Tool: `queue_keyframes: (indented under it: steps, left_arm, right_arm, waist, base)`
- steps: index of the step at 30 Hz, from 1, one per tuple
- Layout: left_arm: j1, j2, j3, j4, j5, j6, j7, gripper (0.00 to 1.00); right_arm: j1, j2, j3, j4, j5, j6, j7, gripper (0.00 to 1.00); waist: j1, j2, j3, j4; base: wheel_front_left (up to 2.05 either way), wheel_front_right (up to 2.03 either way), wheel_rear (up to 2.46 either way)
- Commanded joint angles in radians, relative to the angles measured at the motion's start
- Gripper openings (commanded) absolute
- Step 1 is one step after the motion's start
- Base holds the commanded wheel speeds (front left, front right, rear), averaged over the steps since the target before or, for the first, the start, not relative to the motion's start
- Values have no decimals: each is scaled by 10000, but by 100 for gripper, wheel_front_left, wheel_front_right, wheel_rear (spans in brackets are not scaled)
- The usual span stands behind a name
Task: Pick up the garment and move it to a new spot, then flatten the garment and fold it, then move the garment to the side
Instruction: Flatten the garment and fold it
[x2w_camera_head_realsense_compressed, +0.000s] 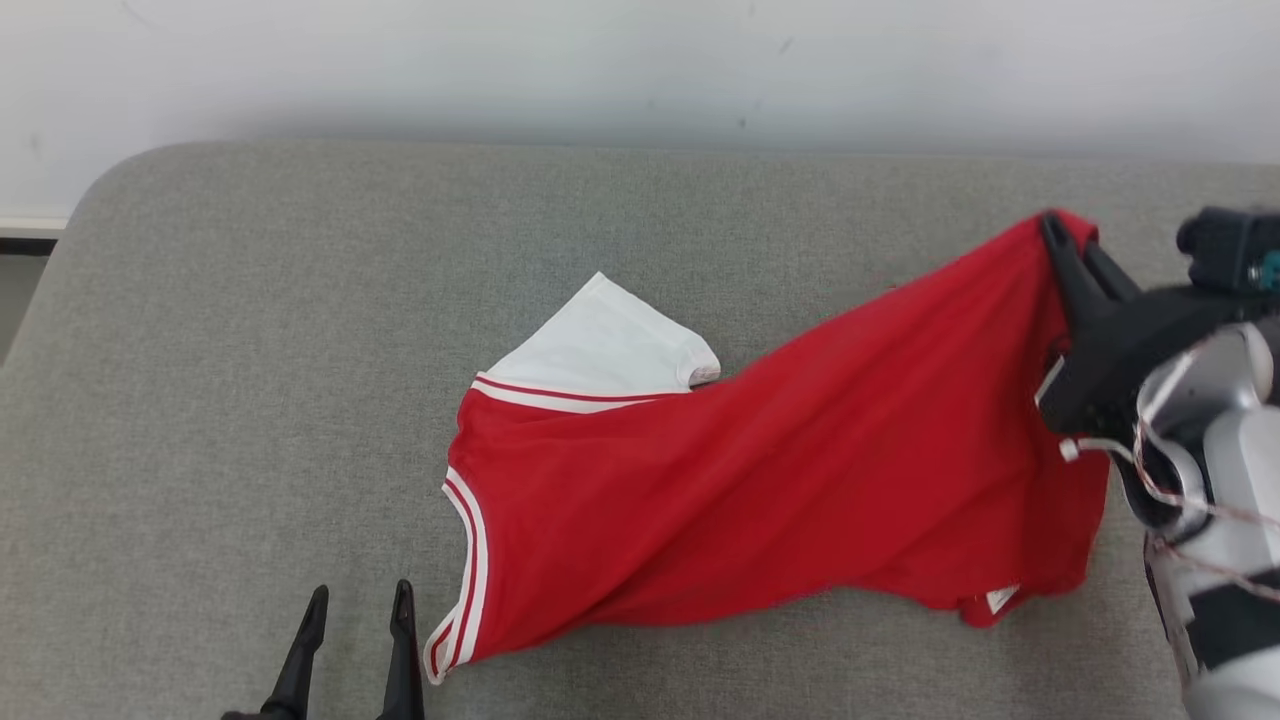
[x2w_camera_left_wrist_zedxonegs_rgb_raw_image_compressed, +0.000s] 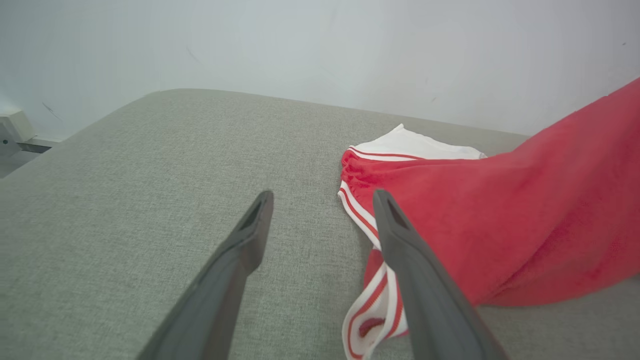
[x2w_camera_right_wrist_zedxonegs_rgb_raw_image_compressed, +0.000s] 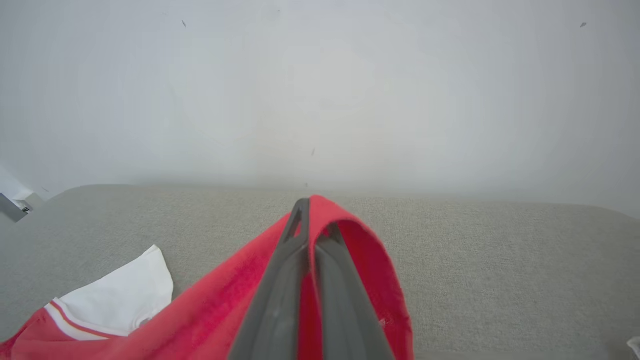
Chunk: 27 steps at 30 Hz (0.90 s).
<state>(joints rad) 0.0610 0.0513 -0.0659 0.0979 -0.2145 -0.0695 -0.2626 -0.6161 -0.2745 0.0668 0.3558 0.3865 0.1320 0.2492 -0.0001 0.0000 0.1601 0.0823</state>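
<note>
**A:** Near the right edge of the grey cushion, what have you got?

**B:** My right gripper is clamped on one end of the red jersey and holds it up. The rest slopes down across the middle, with the white-trimmed armhole near the front edge.

**A:** And your left?

**B:** My left gripper hovers spread and empty just beside that trim, probably to take that end for flattening.

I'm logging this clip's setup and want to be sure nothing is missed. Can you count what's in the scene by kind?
Garment, red with white trim: 1
Grippers: 2 (left gripper open, right gripper shut on the garment)
Padded surface, grey: 1
Total: 4
</note>
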Motion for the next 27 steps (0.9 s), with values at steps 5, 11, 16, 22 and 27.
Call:
queue_keyframes:
  steps: [5,11,16,22,27]
  left_arm:
    - [264,-14,89,-94,-72,137,-28,100]
    - [272,-14,182,-111,-58,143,-29,100]
    - [55,-13,261,-81,66,44,-29,100]
    - [-43,-14,289,-3,123,-57,-29,100]
    - [-98,-13,296,50,77,-80,-29,100]
  right_arm:
    - [2322,-153,-674,-1630,292,-23,964,0]
    - [5405,756,-1762,-3990,100,-23,2361,0]
    - [6766,1543,-2023,-4965,-117,-24,2968,0]
    - [7279,1954,-2211,-4516,-594,-23,3032,0]
    - [7251,2073,-2414,-3637,-829,-24,2932,100]
  waist:
    - [1,0,-175,-205]
    - [1,0,-113,-686]
    - [1,0,-84,-1091]
    - [1,0,-94,-1264]
    - [1,0,-140,-1185]
  base:
    - [0,0,0]
    - [0,0,0]
    - [0,0,0]
    - [0,0,0]
    - [0,0,0]
